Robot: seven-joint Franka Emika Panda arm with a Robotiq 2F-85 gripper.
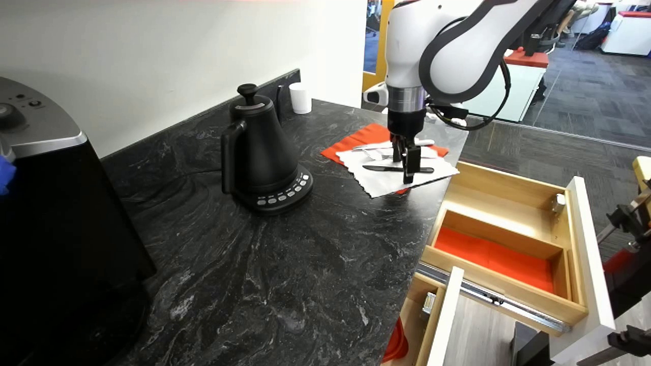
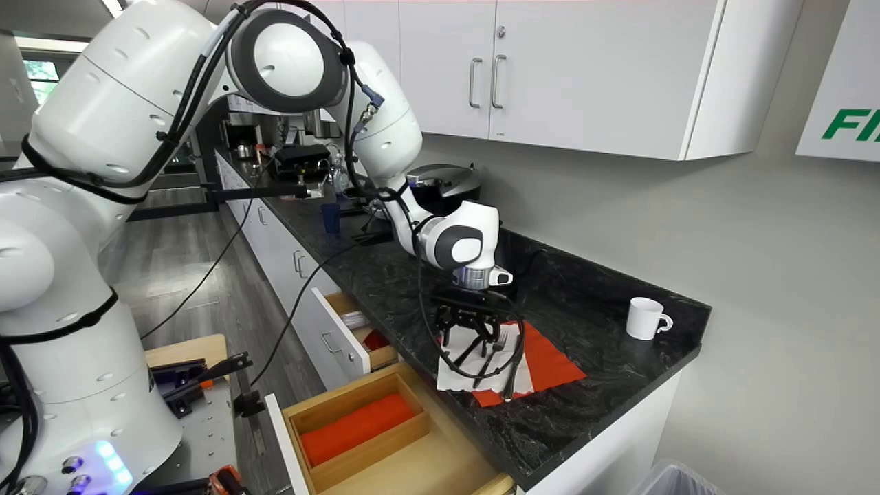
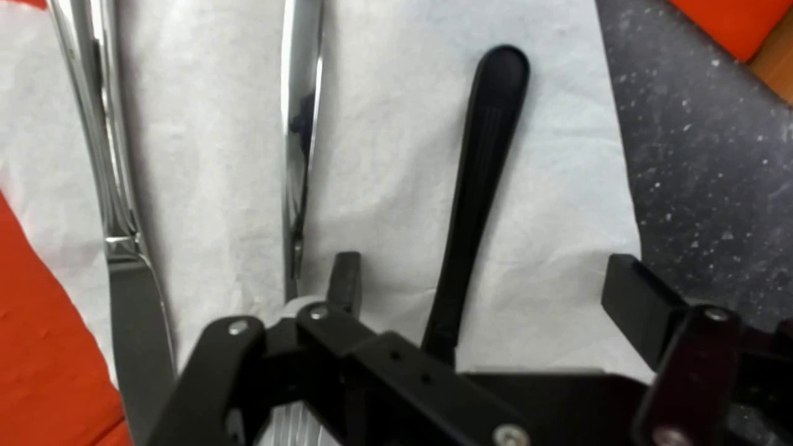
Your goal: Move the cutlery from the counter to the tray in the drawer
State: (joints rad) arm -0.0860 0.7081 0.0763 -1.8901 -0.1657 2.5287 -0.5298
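Even indoor light covers the counter (image 1: 285, 284). In an exterior view, the wall (image 1: 168, 61) pales to near-white above the counter's far end. A ceiling lamp (image 2: 112, 7) glows in an exterior view, and glare patches the plank floor (image 2: 180, 267). The wrist view shows a steel table knife (image 3: 122, 244) gleaming, soft shadow beside it; the counter's edge seems slightly blurred.

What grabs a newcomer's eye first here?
Probably the big white robot arm, reaching over the dark counter in both exterior views, its hand open over a black utensil on a white napkin. Next, likely the wooden tray, bright red-orange inside, in a pulled-out drawer below the counter's edge. Then the black kettle standing on the counter in an exterior view.
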